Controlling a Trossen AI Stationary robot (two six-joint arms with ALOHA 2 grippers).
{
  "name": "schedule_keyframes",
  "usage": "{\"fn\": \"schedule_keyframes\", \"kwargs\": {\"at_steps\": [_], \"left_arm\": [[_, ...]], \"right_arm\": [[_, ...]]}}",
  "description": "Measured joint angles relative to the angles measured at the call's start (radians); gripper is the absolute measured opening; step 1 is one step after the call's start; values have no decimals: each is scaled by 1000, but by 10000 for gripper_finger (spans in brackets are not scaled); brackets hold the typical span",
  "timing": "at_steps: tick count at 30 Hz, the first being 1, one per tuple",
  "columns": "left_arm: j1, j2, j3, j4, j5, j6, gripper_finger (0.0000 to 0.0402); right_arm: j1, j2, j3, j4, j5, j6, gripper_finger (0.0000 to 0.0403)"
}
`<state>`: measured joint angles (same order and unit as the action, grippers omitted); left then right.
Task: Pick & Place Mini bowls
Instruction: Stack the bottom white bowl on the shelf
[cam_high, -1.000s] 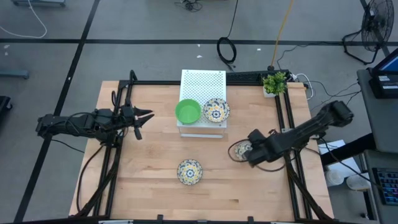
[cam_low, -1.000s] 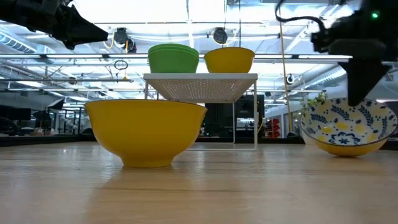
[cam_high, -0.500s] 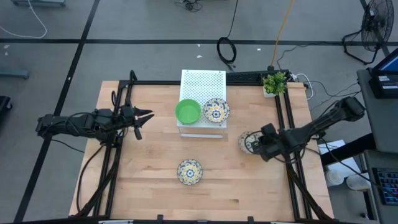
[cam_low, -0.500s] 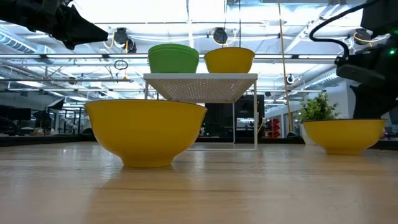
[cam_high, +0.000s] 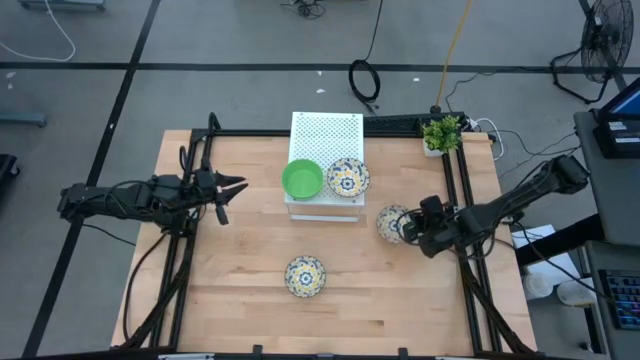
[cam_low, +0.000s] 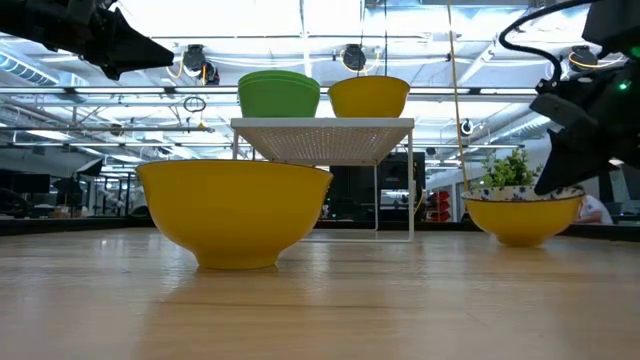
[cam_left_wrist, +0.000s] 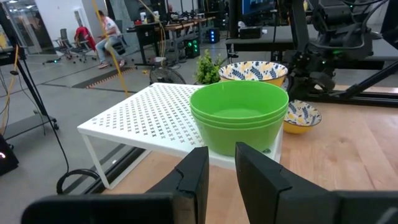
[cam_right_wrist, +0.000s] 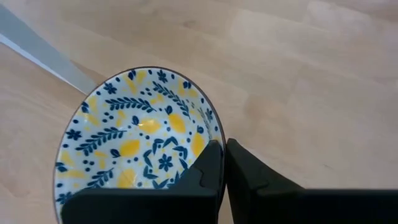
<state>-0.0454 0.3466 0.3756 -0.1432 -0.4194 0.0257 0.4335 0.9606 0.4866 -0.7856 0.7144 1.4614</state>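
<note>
I've got a floral mini bowl (cam_high: 392, 224) pinched by its rim in the right gripper (cam_high: 412, 227), fingers clamped together on the wall nearest the table's right edge. A rim pinch is the only sensible hold on something this shallow, and it leaves the bowl upright. From the low view it sits very close to the wood; I can't tell whether it is just clear or touching. It's right of the table's middle, just off the front right corner of the white perforated box (cam_high: 325, 135).

That box looks like my target. On its front part sits the green stack (cam_high: 302, 179), nested bowls by the look of the left wrist view, and beside it, toward the right, another floral bowl (cam_high: 347, 177). My guess is like goes with like, so this one belongs on or in that floral bowl, which means lifting above the box top before moving in.

One more floral bowl (cam_high: 305, 275) waits alone near the middle of the front edge.

The left gripper (cam_high: 222, 193) hangs above the table's left side, facing the box, fingers a little apart and holding nothing. It's parked clear, so the right arm has the lane. The potted plant (cam_high: 441, 133) at the back right corner is well out of my path.
</note>
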Motion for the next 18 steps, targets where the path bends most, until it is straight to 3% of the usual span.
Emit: {"fn": "schedule_keyframes", "kwargs": {"at_steps": [18], "left_arm": [[0, 0, 0, -3, 0, 0, 85]], "right_arm": [[0, -187, -2, 138, 155, -236, 1]]}}
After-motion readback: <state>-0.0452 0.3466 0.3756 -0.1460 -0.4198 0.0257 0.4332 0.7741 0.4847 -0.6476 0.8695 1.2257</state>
